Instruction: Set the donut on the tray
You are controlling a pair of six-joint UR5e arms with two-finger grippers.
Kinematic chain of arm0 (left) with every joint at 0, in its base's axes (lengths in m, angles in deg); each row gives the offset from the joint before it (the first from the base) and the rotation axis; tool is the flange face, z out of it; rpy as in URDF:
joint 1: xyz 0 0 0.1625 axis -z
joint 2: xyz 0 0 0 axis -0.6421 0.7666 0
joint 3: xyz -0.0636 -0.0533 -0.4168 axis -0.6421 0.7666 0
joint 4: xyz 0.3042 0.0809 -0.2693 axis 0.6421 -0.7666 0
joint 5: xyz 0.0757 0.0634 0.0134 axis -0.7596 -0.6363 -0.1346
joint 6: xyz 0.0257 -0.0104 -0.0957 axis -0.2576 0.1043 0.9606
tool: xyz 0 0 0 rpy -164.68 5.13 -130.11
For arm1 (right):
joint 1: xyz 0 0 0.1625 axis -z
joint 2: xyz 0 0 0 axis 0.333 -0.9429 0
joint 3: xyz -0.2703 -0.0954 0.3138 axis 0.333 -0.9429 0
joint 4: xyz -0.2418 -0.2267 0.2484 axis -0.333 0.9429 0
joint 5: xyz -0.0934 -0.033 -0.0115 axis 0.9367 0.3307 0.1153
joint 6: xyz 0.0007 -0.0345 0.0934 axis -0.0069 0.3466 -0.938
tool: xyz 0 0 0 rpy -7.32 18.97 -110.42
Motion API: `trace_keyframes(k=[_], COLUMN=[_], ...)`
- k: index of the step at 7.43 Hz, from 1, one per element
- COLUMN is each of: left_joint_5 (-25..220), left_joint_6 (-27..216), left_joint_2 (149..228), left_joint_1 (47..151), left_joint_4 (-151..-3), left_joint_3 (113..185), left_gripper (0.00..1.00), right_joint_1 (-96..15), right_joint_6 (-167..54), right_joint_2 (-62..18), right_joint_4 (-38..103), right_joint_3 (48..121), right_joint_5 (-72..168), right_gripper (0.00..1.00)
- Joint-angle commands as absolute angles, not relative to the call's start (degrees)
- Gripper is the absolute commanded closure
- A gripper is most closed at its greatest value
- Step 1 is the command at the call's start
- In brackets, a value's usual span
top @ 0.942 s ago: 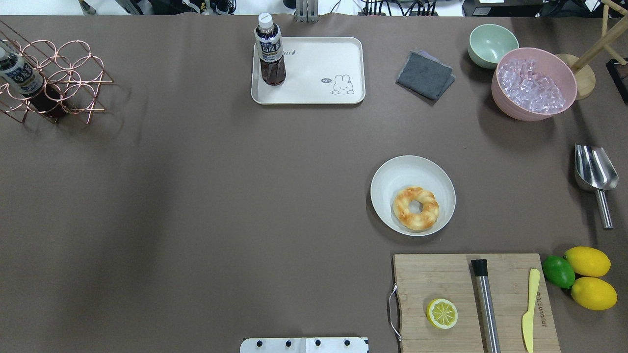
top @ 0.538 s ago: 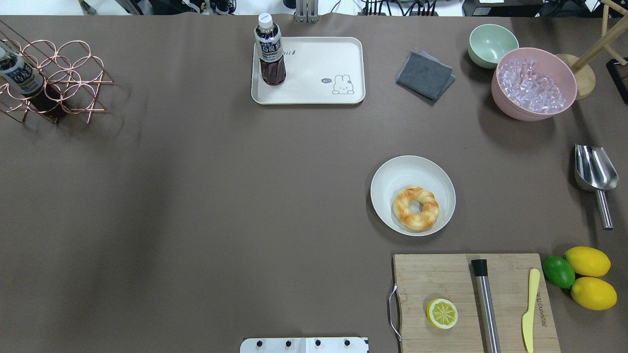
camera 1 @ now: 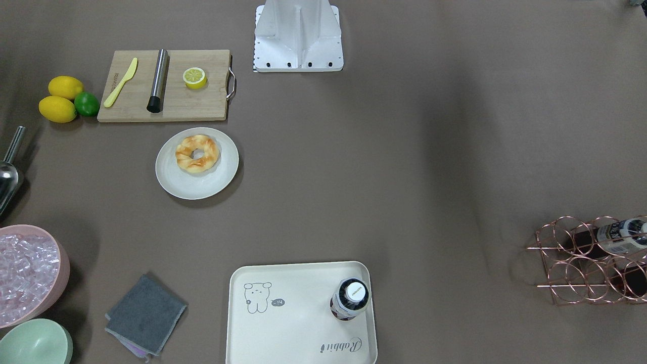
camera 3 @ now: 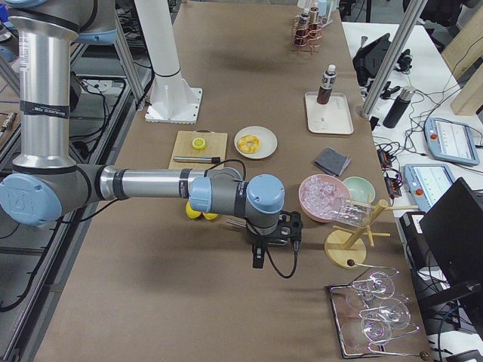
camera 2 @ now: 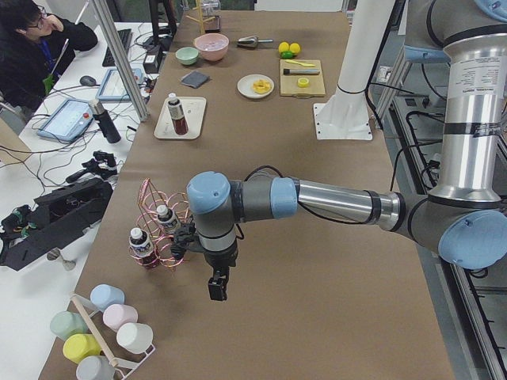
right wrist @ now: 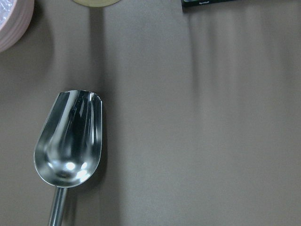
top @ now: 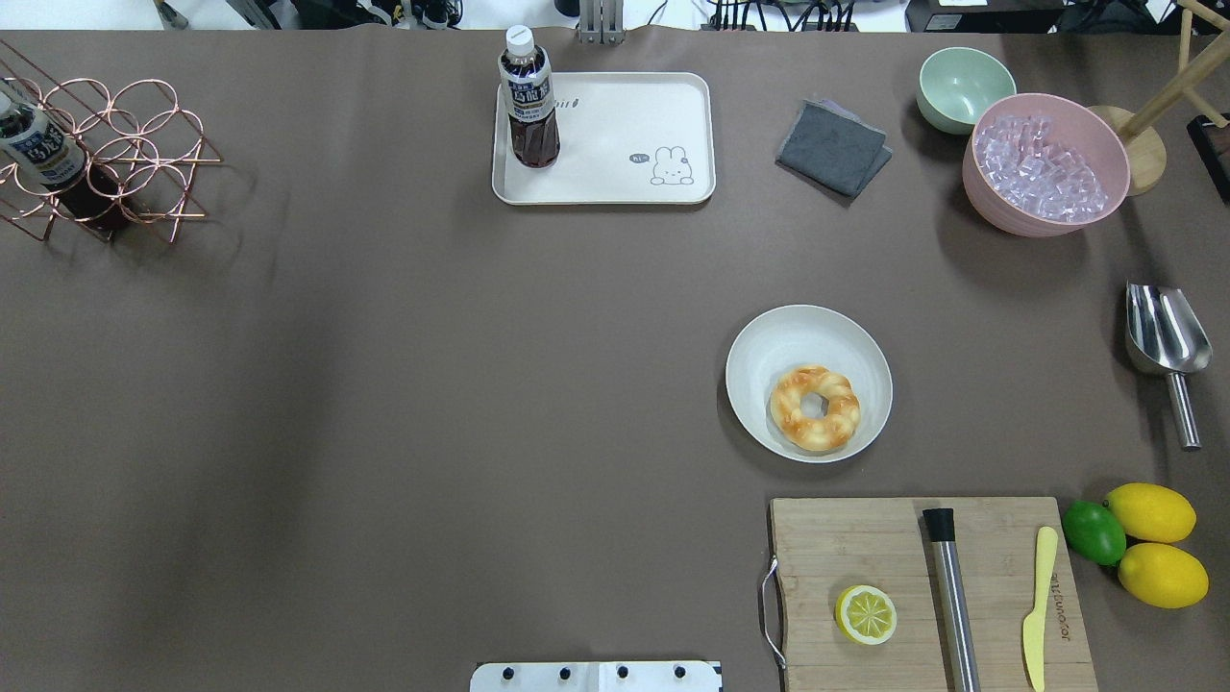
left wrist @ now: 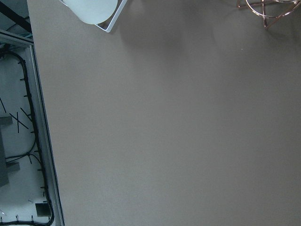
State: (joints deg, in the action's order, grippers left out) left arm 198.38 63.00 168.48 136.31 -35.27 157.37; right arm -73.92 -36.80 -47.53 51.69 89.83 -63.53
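Donut (top: pixel 814 407) flat on round white plate (top: pixel 778 336), right half of tabletop (top: pixel 384 384), well apart from tray (top: pixel 615 183); my right jaws, over the steel scoop (right wrist: pixel 70 146), sit nearer than my left; opening of both: cannot tell.

Diffuse overhead lighting, moderately bright and even. The matte table cover (top: pixel 384 404) carries broad, soft-edged darker bands, which fall on the left half of the overhead view. The plate (top: pixel 788 336) and the pink bowl (top: pixel 999 216) cast short, blurred shadows. The tray (top: pixel 615 144) is bright yet unclipped, its print legible. Beyond the table's far edge the overhead view is overexposed. In the slightly soft right wrist view, the metal scoop (right wrist: pixel 68 146) shows small specular glints.
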Motion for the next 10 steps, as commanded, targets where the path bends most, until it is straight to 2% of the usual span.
trace_keyframes(k=[1, 4, 8, 10], left_joint_5=[198.32, 198.32, 198.4, 198.4], left_joint_6=[63.0, 63.0, 63.0, 63.0], left_joint_2=[168.39, 168.39, 168.39, 168.39], left_joint_1=[136.37, 136.37, 136.37, 136.37], left_joint_4=[-35.27, -35.27, -35.18, -35.18], left_joint_3=[157.31, 157.14, 157.22, 157.31], left_gripper=[0.02, 0.02, 0.02, 0.02], right_joint_1=[-73.89, -72.67, -61.97, -55.47], right_joint_6=[-37.04, -37.39, -55.97, -64.57], right_joint_2=[-47.51, -47.51, -46.89, -43.23], right_joint_4=[50.14, 50.67, 50.06, 49.79], right_joint_3=[89.71, 92.42, 101.47, 103.32], right_joint_5=[-64.22, -66.83, -68.96, -70.8], right_gripper=[0.0, 0.0, 0.0, 0.0])
